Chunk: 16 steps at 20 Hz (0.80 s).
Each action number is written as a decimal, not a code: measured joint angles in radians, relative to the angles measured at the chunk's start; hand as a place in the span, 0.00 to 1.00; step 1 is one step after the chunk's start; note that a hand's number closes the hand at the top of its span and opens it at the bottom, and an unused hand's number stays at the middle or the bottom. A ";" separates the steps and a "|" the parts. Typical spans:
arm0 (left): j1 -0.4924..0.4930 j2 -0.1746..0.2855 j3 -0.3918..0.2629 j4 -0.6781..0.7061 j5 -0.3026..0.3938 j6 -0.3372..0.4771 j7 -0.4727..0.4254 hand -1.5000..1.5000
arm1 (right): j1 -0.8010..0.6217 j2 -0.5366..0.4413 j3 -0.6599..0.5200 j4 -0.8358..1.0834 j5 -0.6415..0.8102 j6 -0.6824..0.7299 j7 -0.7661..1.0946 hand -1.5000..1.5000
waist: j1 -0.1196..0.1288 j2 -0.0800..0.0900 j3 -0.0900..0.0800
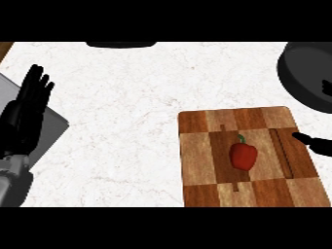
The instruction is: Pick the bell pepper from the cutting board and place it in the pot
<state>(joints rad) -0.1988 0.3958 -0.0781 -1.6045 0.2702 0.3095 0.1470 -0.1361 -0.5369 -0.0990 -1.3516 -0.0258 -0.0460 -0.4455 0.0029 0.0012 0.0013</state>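
Bell pepper (pixel 243 156) is seen lying mid cutting board (pixel 197 146), untouched. Right hand (pixel 330 147) is spread wide at the pepper's 3 o'clock, thumb over the board's right edge, nothing held. Pot (pixel 308 63) is located at the board's 1 o'clock. Left hand (pixel 26 112) is rested open, fingers up, at the view's 9 o'clock.

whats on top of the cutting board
Only a red bell pepper, lying near the middle of the cutting board. Part of the right hand overlaps its right edge. The counter beneath it is hidden.
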 measured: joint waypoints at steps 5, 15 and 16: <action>-0.002 0.004 0.023 -0.001 0.004 -0.016 0.027 0.50 | 0.031 -0.077 0.049 -0.150 0.033 0.088 0.154 0.00 | -0.005 -0.004 -0.002; -0.018 -0.015 0.020 0.011 -0.016 -0.012 0.032 0.50 | -0.043 -0.231 0.269 -0.359 0.129 0.339 0.599 0.00 | 0.000 -0.003 -0.004; -0.017 -0.017 0.021 0.008 -0.015 -0.013 0.032 0.50 | -0.052 -0.229 0.296 -0.382 0.137 0.357 0.653 0.00 | 0.002 -0.003 -0.004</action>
<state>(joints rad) -0.2162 0.3792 -0.0574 -1.5967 0.2552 0.2961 0.1793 -0.1883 -0.7658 0.1974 -1.7341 0.1116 0.3112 0.2075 0.0045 -0.0021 -0.0026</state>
